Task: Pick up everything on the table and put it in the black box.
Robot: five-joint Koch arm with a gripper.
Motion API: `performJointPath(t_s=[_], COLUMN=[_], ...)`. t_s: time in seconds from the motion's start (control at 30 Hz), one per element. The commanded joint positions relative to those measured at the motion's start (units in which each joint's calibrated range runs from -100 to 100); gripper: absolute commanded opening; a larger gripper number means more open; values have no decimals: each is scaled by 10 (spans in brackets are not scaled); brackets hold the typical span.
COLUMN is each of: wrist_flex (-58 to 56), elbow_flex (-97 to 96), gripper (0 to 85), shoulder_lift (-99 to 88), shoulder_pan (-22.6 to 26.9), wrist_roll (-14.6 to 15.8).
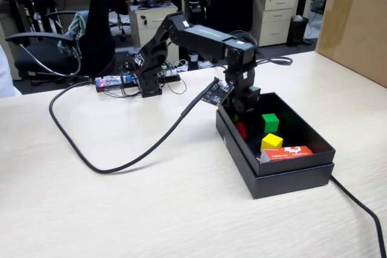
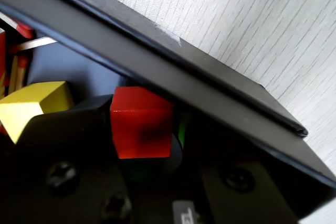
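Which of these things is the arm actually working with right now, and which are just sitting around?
Part of the job:
- red cube, between the jaws inside the box
- black box
- table
- gripper, lowered into the box

Just lying about:
- green cube, already in the box
- yellow cube, also in the box
- red-and-white packet, in the box
- brown carton
- office chair

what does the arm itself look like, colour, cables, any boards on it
The arm is matte black, built of boxy segments on a black base. A small circuit board hangs at its wrist, trailing a thick black cable across the table. Thinner black wires loop beside the wrist.
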Motion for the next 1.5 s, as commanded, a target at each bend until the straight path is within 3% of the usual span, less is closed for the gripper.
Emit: performJointPath(t_s=[0.0, 0.17, 0.27, 0.47, 0.77, 1.1, 1.47], wrist_flex=[-2, -2, -1, -1, 66, 285, 488], elbow_flex=[38, 28, 4, -47, -224, -635, -985], gripper=[242, 427, 475, 479, 480, 485, 497], shoulder_lift=[-13, -38, -129, -460, -764, -1065, -1217], shoulder_pan=[4, 7, 7, 0, -52, -128, -132], wrist_roll=[-1, 0, 1, -2, 5, 5, 4])
